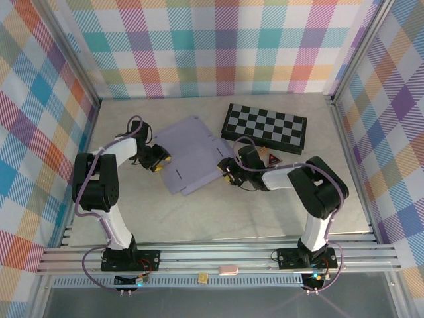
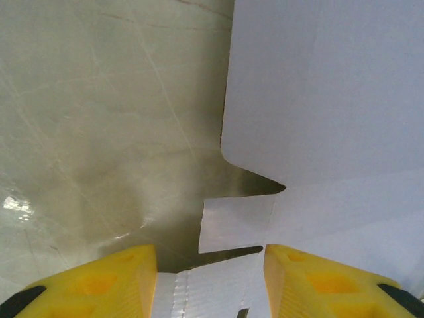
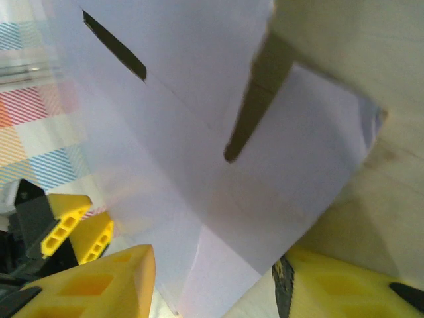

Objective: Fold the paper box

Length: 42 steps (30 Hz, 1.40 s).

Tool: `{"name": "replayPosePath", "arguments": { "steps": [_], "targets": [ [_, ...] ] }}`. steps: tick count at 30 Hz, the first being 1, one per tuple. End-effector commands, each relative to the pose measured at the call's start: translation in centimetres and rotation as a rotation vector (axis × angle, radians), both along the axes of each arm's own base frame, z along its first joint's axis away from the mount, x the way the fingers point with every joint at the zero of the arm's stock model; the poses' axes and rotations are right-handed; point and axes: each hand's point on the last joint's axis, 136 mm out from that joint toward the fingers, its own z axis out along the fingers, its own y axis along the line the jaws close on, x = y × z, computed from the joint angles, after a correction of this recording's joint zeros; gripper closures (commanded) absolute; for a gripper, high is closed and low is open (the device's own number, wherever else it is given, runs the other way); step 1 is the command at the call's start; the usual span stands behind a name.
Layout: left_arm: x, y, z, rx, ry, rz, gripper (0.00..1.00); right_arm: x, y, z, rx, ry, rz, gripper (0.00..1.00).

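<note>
Checkerboard point(image 1: 264, 125) close beside paper box point(image 1: 189, 156), open table point(image 1: 199, 212) in front

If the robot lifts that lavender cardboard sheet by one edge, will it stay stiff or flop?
The paper box probably bends at its creases and cut flaps. Likely light, being one thin sheet. Pushed, it may slide on the glossy table.

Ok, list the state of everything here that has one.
paper box: unfolded, lying roughly flat on the table.
left fingers: open, at the box's left edge.
right fingers: open, at the box's right edge.
checkerboard: lying flat on the table.
</note>
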Motion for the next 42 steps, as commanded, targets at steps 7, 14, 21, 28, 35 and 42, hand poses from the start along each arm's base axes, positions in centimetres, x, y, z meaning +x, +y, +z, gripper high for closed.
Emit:
{"name": "replayPosePath", "arguments": {
  "steps": [7, 14, 21, 28, 35, 42],
  "targets": [
    [-0.7, 0.0, -0.8, -0.017, 0.033, -0.001, 0.55, 4.4, 2.5, 5.5, 0.188, -0.207, -0.060, 0.62],
    [-0.8, 0.3, -0.5, 0.002, 0.031, -0.005, 0.55, 5.4, 3.9, 6.5, 0.228, -0.208, -0.068, 0.80],
    [-0.8, 2.8, 5.3, 0.172, -0.077, 0.056, 0.46, 5.6, 4.9, 8.5, 0.231, -0.179, -0.114, 1.00],
    [0.1, 1.5, 17.7, 0.382, -0.436, 0.046, 0.32, 6.0, 5.9, 14.4, 0.235, -0.136, -0.206, 1.00],
    [-1.6, -3.6, 30.4, 0.499, -0.921, -0.178, 0.35, 7.1, 3.3, 21.6, 0.169, -0.125, -0.336, 1.00],
    [-5.9, -6.6, 34.2, 0.655, -1.261, -0.459, 0.39, 8.0, 1.1, 27.3, 0.144, -0.020, -0.335, 1.00]
  ]
}}
